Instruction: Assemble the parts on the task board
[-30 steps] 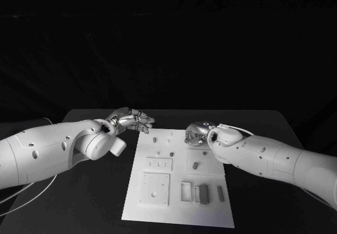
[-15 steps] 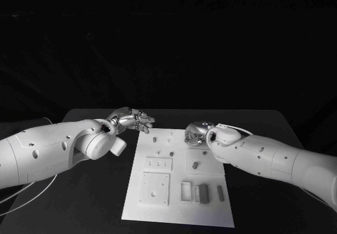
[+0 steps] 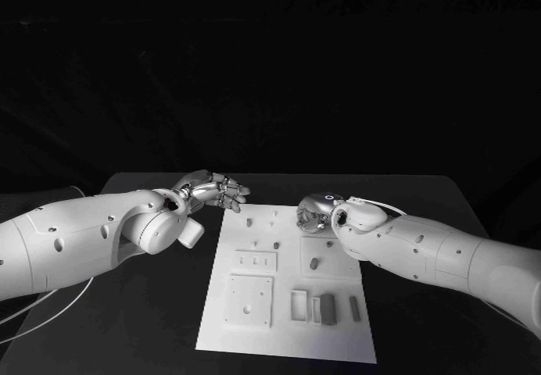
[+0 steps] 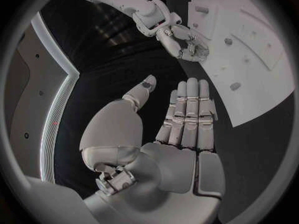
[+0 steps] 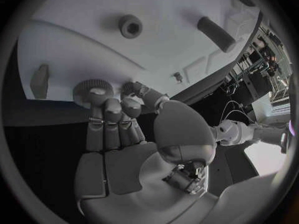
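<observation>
My right hand [image 5: 115, 134] is about to pinch a small ridged gear [image 5: 93, 90], light, stiff and fiddly, by its rim; left hand [image 4: 177, 124] spread, empty.

We see the white board [image 3: 288, 312] lying flat mid-table, its small grey parts [image 3: 328, 309] scattered on it: upright pegs near its far edge, bars near its near edge.

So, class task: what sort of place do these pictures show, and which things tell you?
Probably a robotics lab test bench: a black table bearing a white task board with small parts, dark surroundings, and equipment racks behind.
</observation>
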